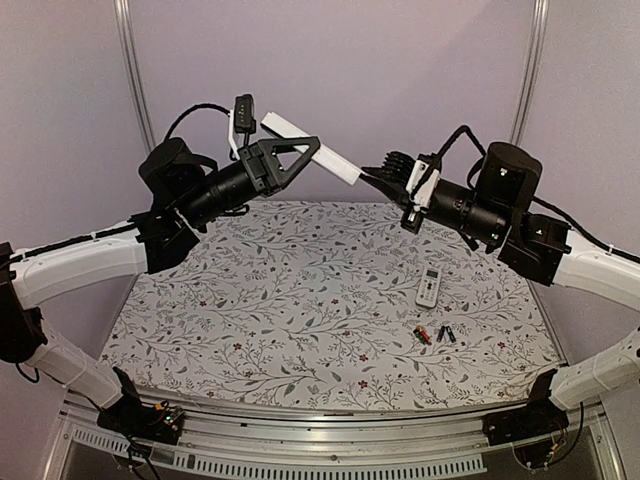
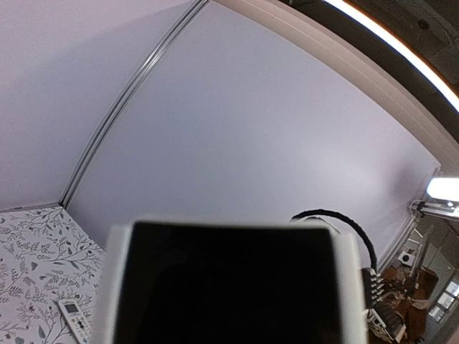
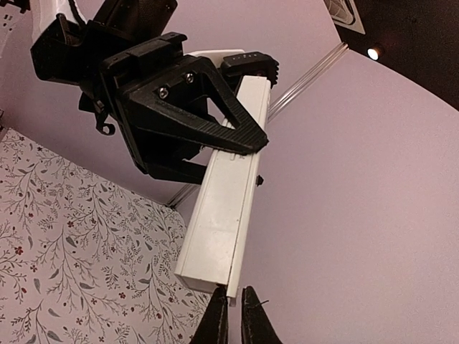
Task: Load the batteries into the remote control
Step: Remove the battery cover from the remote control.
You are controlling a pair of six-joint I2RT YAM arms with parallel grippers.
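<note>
Background: lilac wall panels (image 1: 400, 70) enclose a floral-patterned worktop (image 1: 280, 300).
Done: we judge that only the pick-up is complete. The remote control (image 1: 338, 170) is lifted clear of the worktop and presented between the two arms.
Left to do: we see no cell in the remote control, and all the batteries (image 1: 436, 335) lie on the worktop. Loading and closing are therefore outstanding. We cannot tell whether the battery cover is on or off.
Left claw (image 1: 303, 150): clenched across the upper half of the white remote control. It holds the unit aloft and tilted, lower end toward the right.
Right claw (image 3: 234, 319): fingers (image 3: 217, 322) drawn together to a narrow slit, tips just at the lower end of the remote control. Nothing shows between them, and we cannot tell whether they touch its edge.
Second remote (image 1: 428, 287): small, flat on the worktop right of centre, with no claw near it.
Batteries, position: a small cluster, one red and the others black, on the worktop near the second remote on its near side, not touching it.
Batteries, relative to the claws: well below the right claw and toward the near edge, and well apart from the left claw. Neither claw is near them.
</note>
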